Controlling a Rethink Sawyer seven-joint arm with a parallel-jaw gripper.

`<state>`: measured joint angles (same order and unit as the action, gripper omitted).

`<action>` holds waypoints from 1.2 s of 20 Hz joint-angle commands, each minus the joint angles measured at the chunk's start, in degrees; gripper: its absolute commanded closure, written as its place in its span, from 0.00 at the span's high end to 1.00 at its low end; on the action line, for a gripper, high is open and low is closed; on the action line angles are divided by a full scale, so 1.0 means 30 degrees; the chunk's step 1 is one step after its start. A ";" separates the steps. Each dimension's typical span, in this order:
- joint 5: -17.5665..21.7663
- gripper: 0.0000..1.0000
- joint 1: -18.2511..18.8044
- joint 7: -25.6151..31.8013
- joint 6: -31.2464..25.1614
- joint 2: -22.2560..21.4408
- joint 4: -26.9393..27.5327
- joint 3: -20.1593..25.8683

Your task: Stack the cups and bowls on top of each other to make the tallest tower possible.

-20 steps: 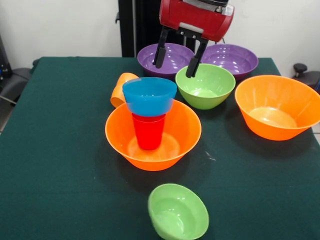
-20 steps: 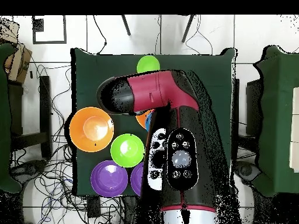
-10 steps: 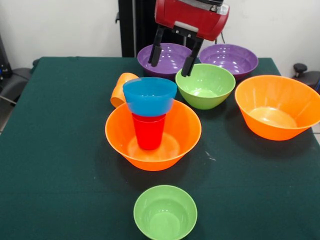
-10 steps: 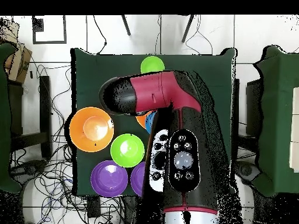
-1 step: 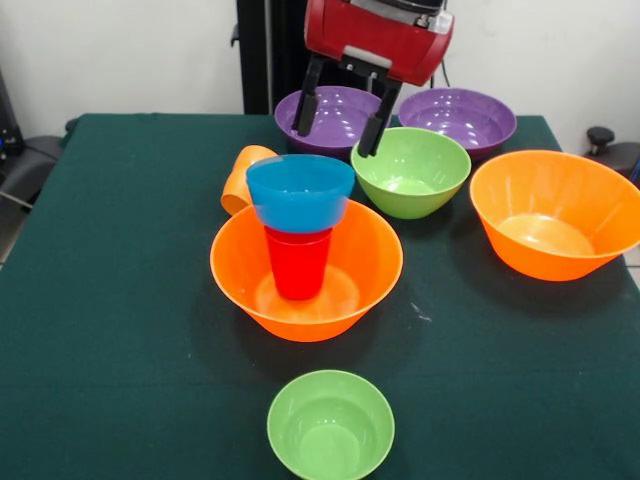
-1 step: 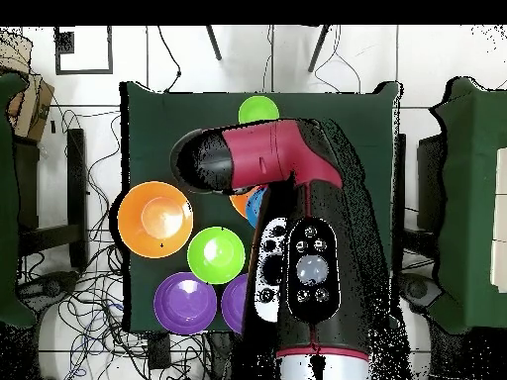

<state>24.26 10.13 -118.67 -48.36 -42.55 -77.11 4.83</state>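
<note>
In the front view the tower (image 5: 300,250) stands mid-table: a large orange bowl (image 5: 306,297) holds an upright red cup (image 5: 297,264) with a blue bowl (image 5: 299,191) on top. An orange cup (image 5: 238,176) lies on its side behind it. My gripper (image 5: 338,121) hangs open and empty high above the table, to the right of the tower. A small green bowl (image 5: 330,424) sits upright at the near edge. In the overhead view the arm (image 6: 297,247) hides the tower and gripper.
A medium green bowl (image 5: 411,170), a second purple bowl (image 5: 461,118) and another large orange bowl (image 5: 555,212) stand to the right in the front view. Overhead, the orange bowl (image 6: 154,219), green bowl (image 6: 216,254) and purple bowl (image 6: 184,302) show left of the arm.
The small green bowl at the near edge went from tilted on its side to upright and shifted left. My gripper moved slightly left, staying open.
</note>
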 commanded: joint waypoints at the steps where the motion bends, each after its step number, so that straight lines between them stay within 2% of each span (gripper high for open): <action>1: 0.0004 1.00 0.0072 0.0521 0.0199 0.1522 0.1114 0.1390; 10: 0.0120 1.00 0.0342 0.0993 0.0985 0.2645 0.2427 0.1736; 20: -0.0346 1.00 0.0584 0.1138 0.1399 0.2335 0.1723 0.1941; 24: -0.0441 1.00 0.0750 0.1173 0.1671 0.2937 0.1850 0.2081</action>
<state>23.63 10.76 -118.67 -46.68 -36.51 -72.22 5.32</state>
